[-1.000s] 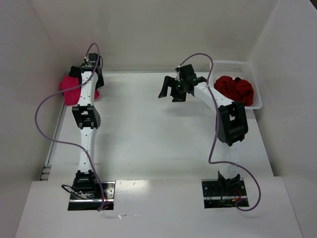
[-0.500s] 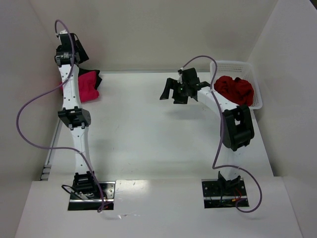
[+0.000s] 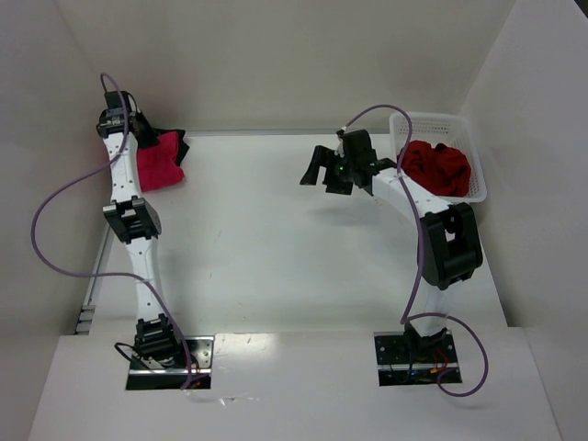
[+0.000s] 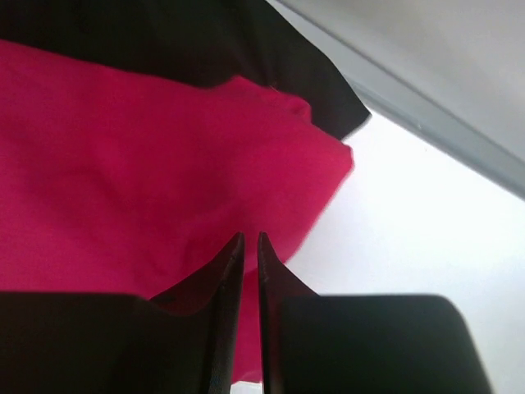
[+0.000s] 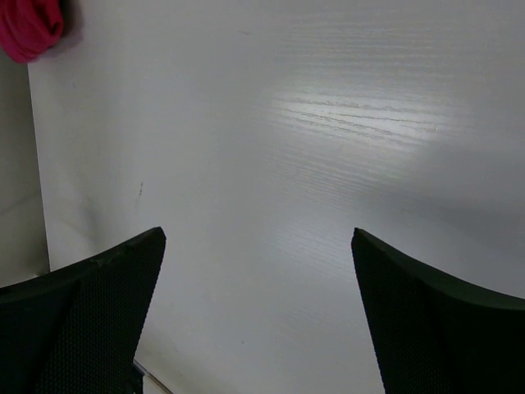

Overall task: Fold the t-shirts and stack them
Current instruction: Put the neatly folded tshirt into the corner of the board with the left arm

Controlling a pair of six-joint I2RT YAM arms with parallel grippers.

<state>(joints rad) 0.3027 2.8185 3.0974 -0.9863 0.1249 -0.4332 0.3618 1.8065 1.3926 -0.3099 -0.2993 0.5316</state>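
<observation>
A folded crimson-pink t-shirt (image 3: 158, 163) lies at the table's far left on top of a black t-shirt (image 3: 180, 140). The left wrist view shows the pink cloth (image 4: 123, 164) flat, with the black one (image 4: 205, 41) sticking out beyond it. My left gripper (image 3: 141, 131) hangs raised above this pile near the wall. Its tips (image 4: 250, 238) are almost together, a thin slit between them and no cloth pinched. Darker red t-shirts (image 3: 437, 165) lie crumpled in the white basket (image 3: 432, 118). My right gripper (image 3: 326, 171) hovers open over bare table (image 5: 258, 234), left of the basket.
The side wall stands close behind the left arm and the back wall runs just past the pile. The basket sits in the far right corner against the right wall. In the right wrist view the pink t-shirt (image 5: 29, 29) shows at the top left.
My left arm lifted off the pink t-shirt and swung back towards the wall, and its jaws closed from wide open. The right arm edged slightly right, still open.
</observation>
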